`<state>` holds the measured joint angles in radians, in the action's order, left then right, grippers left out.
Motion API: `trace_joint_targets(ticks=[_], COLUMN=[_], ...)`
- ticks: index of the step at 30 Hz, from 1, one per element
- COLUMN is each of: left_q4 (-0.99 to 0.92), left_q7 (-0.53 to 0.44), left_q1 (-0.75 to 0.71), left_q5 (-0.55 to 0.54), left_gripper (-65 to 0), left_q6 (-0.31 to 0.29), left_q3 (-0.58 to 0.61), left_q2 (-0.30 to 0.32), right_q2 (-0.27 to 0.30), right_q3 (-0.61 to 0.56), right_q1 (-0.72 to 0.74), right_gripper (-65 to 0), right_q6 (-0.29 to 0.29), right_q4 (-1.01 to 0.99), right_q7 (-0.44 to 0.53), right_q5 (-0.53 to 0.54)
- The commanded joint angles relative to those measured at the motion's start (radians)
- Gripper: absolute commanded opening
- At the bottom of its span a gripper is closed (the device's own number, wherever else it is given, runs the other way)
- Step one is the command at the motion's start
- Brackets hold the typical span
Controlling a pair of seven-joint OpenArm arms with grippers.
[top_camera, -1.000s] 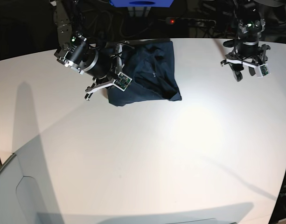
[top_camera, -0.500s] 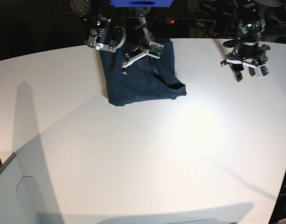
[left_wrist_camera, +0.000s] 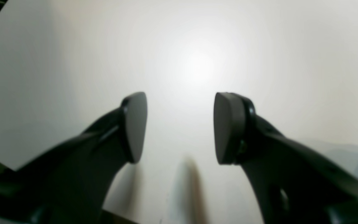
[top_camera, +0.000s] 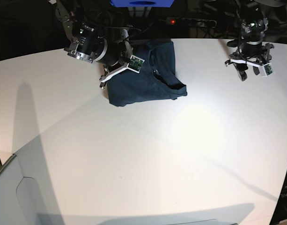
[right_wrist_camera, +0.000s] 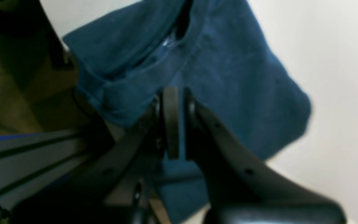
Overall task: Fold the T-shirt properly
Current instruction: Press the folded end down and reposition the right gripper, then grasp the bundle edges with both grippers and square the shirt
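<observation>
the t-shirt [top_camera: 145, 77] is lying folded into a compact bundle on the white surface [top_camera: 148, 154], near its far edge. the right tool [right_wrist_camera: 176, 121] is hovering above the t-shirt, its fingers pressed together and holding nothing. the left tool [left_wrist_camera: 179, 127] is hovering well to the right of the t-shirt, fingers spread and holding nothing.

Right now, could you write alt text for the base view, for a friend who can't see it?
A dark navy T-shirt, folded into a compact bundle, lies at the far side of a white table. The right gripper is above the bundle. The left gripper hangs open above bare table, well apart from the cloth.
</observation>
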<state>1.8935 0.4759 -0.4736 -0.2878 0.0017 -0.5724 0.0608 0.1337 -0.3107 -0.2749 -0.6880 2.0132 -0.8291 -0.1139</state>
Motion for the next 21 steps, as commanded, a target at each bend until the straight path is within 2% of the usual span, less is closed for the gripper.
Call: trace_joint_targets(ticks=[1, 7, 11, 15, 21], left_q4=[0.016, 0.018, 0.018, 0.019, 0.019], left_q7=[-0.021, -0.021, -0.021, -0.021, -0.021], left_q1=[-0.004, -0.003, -0.006, -0.007, -0.007], left_q5=[-0.003, -0.003, 0.0, 0.002, -0.001], left_gripper=[-31.8, -31.8, -31.8, -31.8, -31.8], left_q6=[0.001, 0.001, 0.001, 0.001, -0.001], left_q3=[-0.004, -0.004, -0.004, -0.01, -0.03], left_q2=[0.007, 0.007, 0.007, 0.007, 0.007], right_q2=[-0.001, -0.032, -0.044, -0.061, -0.058], right_q3=[-0.003, -0.034, -0.149, -0.244, -0.227], right_q1=[-0.001, 0.001, 0.018, 0.03, 0.045], right_gripper=[-65.0, -65.0, -65.0, -65.0, -65.0], right_q6=[-0.01, -0.01, -0.01, -0.01, -0.01], right_q4=[-0.006, -0.131, -0.21, -0.2, -0.134], right_q7=[0.02, 0.069, 0.089, 0.126, 0.136], right_q5=[0.01, 0.012, 0.012, 0.012, 0.012])
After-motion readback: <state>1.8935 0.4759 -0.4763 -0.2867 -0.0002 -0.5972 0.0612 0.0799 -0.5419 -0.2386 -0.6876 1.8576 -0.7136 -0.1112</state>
